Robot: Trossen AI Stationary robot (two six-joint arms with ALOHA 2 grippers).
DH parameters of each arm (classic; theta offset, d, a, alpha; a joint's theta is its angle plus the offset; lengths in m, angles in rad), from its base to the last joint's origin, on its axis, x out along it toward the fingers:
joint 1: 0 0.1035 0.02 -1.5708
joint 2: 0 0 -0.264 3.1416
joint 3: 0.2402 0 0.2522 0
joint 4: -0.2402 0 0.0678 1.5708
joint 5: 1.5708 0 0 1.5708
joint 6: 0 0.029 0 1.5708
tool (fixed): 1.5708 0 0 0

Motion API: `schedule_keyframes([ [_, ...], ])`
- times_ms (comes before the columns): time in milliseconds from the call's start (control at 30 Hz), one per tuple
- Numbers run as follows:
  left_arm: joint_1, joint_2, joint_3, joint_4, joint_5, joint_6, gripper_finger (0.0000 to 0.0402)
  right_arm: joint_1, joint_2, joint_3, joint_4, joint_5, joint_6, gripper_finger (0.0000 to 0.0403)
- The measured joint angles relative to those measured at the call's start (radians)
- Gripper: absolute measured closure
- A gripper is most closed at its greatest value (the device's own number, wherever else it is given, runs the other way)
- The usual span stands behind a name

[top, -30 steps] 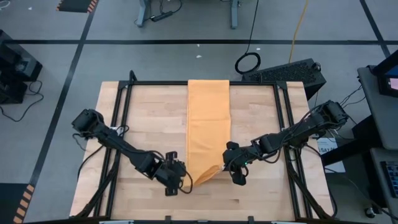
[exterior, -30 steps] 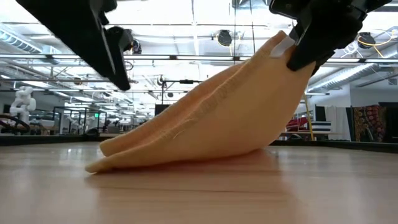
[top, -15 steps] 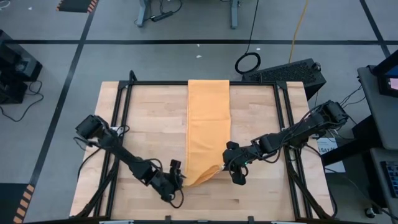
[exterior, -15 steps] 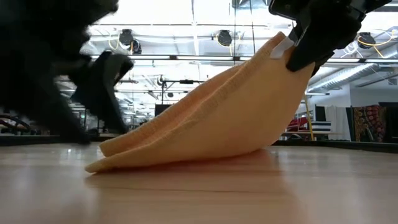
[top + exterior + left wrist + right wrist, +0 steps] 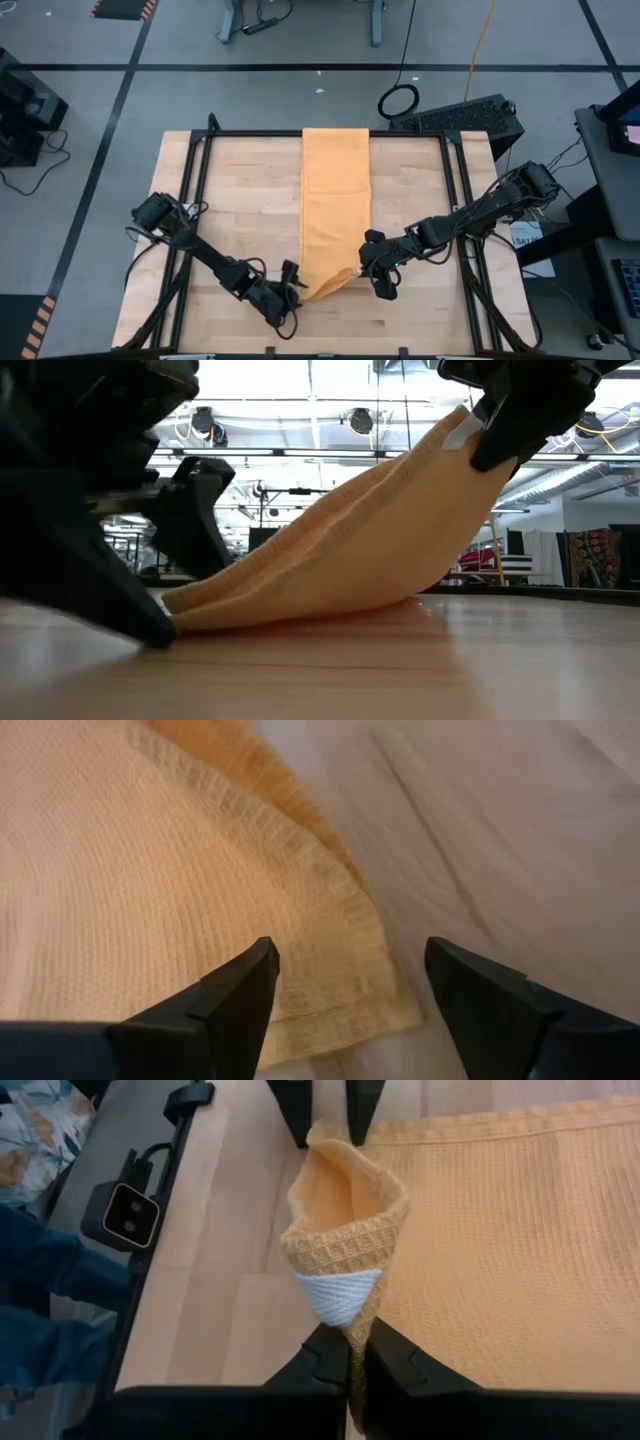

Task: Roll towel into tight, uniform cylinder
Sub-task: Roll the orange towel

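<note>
Towel (image 5: 335, 205) corner lifted in right gripper (image 5: 372, 276) jaws, left gripper (image 5: 292, 292) jaws apart astride opposite corner

Mustard-yellow towel (image 5: 334, 205) lying lengthwise, labelled corner pinched up between right fingers (image 5: 400, 1365), opposite corner flat between spread left fingers (image 5: 215, 1005)

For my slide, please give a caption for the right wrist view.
Right gripper pinches the mustard towel corner with its white label.

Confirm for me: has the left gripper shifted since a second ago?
Yes. The left gripper has dropped toward the table's near edge and now sits open at the towel's near-left corner; the right gripper holds the other corner, unmoved.
</note>
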Motion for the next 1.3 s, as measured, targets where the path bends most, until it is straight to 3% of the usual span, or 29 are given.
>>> schedule_keyframes([
  [267,-0.008,0.032,0.003,0.019,-0.032,0.004,0.0219,0.0,0.0,0.0,0.001,0.0,0.008,0.0399],
  [533,-0.004,0.038,0.009,-0.009,-0.111,-0.027,0.0387,0.0,0.0,0.0,0.001,0.0,0.008,0.0399],
  [900,-0.001,-0.074,0.01,-0.115,-0.148,-0.079,0.0395,0.004,0.0,0.0,-0.004,0.0,0.073,0.0389],
  [1133,0.005,-0.124,0.01,-0.135,-0.043,-0.173,0.0394,0.055,0.0,0.0,-0.015,0.007,0.051,0.0293],
  [1300,0.011,-0.124,0.011,-0.137,-0.035,-0.208,0.0394,0.117,0.008,0.0,-0.036,0.099,0.032,0.0212],
])
